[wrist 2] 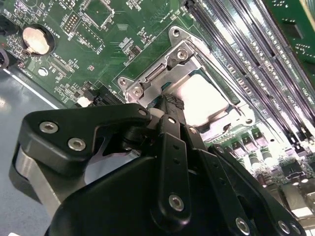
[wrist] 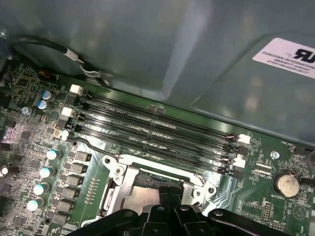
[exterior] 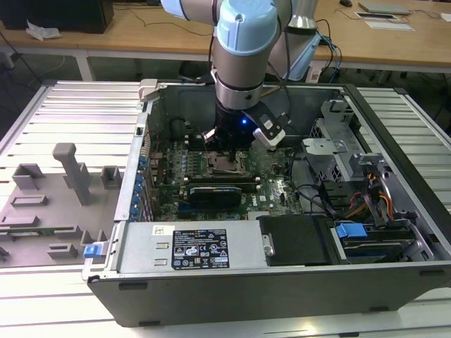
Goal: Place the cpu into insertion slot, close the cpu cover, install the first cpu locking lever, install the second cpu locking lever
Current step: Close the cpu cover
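Inside the open computer case, on the green motherboard, the insertion slot holds the cpu, a flat square with a pale silver-grey top (framed by bright metal), lying just under the gripper, whose fingers are drawn together on nothing, tips at its edge.

In the second wrist view the claw covers one edge of the cpu.
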You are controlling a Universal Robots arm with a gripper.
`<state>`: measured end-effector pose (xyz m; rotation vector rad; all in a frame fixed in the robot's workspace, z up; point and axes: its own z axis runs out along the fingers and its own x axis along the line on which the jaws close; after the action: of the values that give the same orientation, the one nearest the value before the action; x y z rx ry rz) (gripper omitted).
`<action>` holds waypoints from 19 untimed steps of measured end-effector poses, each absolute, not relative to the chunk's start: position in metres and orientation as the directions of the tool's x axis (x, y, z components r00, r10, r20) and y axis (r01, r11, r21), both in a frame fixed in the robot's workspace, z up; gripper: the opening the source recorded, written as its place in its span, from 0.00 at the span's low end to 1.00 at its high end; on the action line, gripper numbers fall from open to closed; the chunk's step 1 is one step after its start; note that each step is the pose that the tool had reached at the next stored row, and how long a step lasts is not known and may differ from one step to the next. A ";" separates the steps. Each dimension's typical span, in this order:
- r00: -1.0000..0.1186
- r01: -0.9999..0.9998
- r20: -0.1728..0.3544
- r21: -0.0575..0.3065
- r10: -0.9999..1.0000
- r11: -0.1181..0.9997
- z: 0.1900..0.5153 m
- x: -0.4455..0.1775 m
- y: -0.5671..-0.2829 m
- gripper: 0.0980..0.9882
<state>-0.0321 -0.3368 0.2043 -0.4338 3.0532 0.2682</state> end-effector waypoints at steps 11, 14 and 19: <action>-0.960 -0.280 -0.061 0.132 -0.275 0.951 0.213 -0.033 -0.344 0.01; -0.960 -0.281 -0.061 0.132 -0.275 0.951 0.212 -0.036 -0.346 0.01; -0.960 -0.281 -0.061 0.132 -0.275 0.951 0.212 -0.041 -0.350 0.01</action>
<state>-0.0407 -0.3497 0.2117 -0.4362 3.0616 0.2171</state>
